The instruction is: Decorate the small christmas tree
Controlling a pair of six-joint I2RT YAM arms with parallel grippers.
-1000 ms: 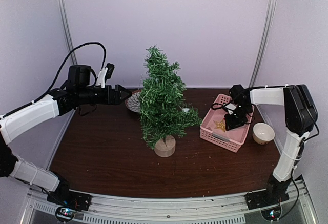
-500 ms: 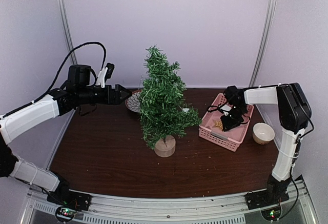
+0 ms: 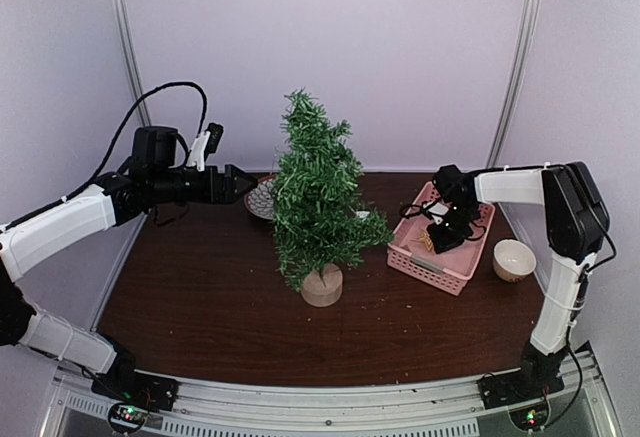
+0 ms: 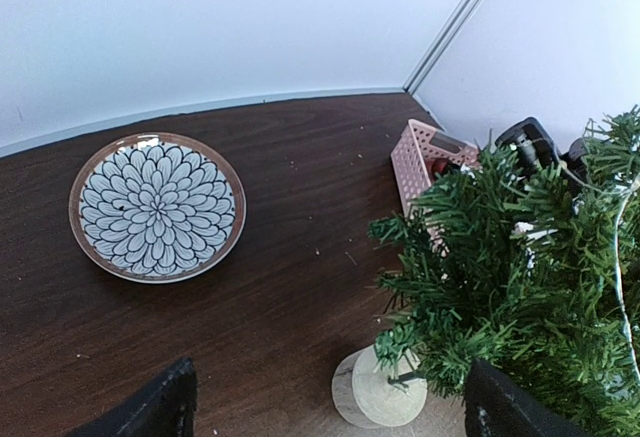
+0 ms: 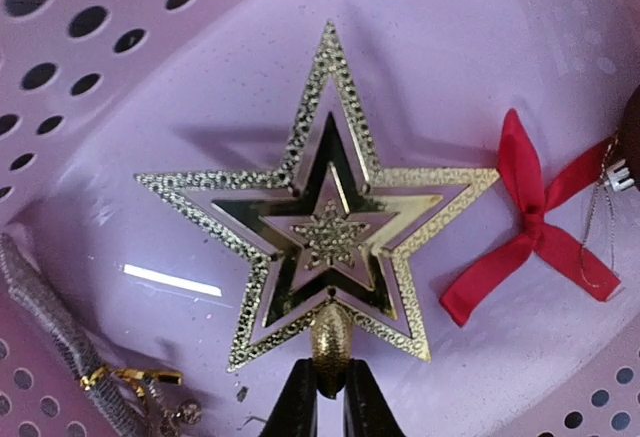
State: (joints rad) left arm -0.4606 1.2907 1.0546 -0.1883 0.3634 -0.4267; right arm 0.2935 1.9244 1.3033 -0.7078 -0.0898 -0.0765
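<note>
The small christmas tree (image 3: 318, 195) stands mid-table on its round wooden stump base (image 3: 322, 285); it also shows in the left wrist view (image 4: 530, 267). My right gripper (image 3: 441, 238) is down in the pink basket (image 3: 437, 266), shut on the stem of a gold star topper (image 5: 325, 227). The star is just above the basket floor (image 5: 480, 47). My left gripper (image 3: 240, 185) is open and empty, held in the air left of the tree, level with its middle branches.
A red ribbon bow (image 5: 535, 222) and a silver cord with small bells (image 5: 60, 332) lie in the basket beside the star. A flower-patterned plate (image 4: 157, 206) sits behind the tree. A small cream bowl (image 3: 513, 259) stands right of the basket.
My right gripper has shifted a little left and back inside the basket. The basket has slid slightly left with it. The left arm has not moved.
</note>
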